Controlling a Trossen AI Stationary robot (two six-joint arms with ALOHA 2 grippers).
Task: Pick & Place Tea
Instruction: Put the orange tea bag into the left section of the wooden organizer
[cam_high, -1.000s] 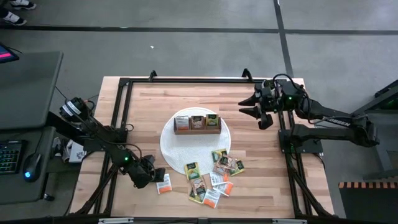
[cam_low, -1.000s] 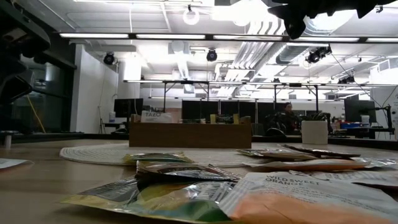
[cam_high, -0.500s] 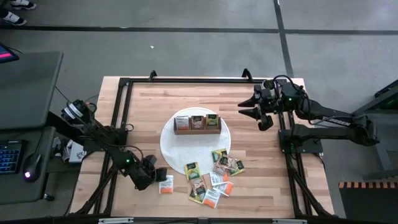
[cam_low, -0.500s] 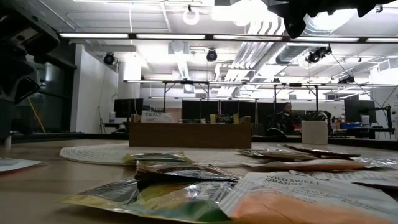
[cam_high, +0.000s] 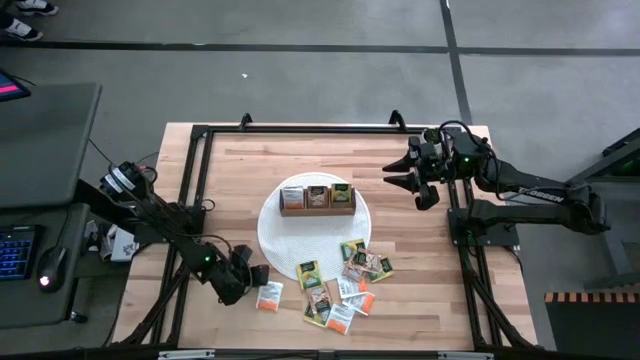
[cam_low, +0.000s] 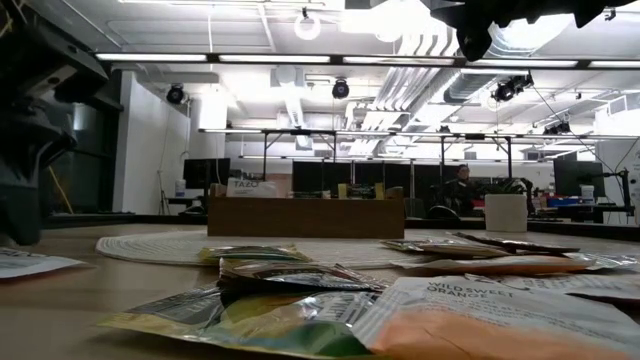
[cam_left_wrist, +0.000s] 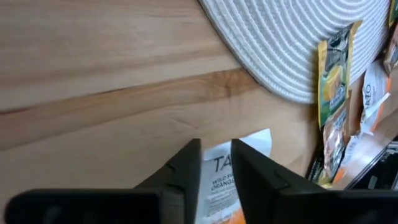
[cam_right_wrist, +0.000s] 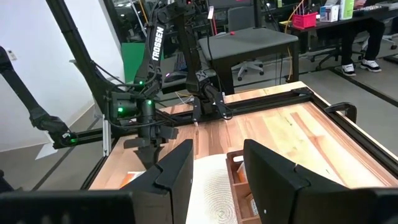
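One tea packet (cam_left_wrist: 219, 183) | left hand (cam_left_wrist: 216, 163) narrowed astride it (on table) | right hand (cam_high: 403, 180) parted, aloft

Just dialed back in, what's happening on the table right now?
The left tool is down at the table's near left part, its fingers astride a white-and-orange tea packet that lies apart from the pile of packets. It is not lifted. The wooden box sits on the round white mat with some packets in it. The right tool waits in the air over the far right side, open and empty.
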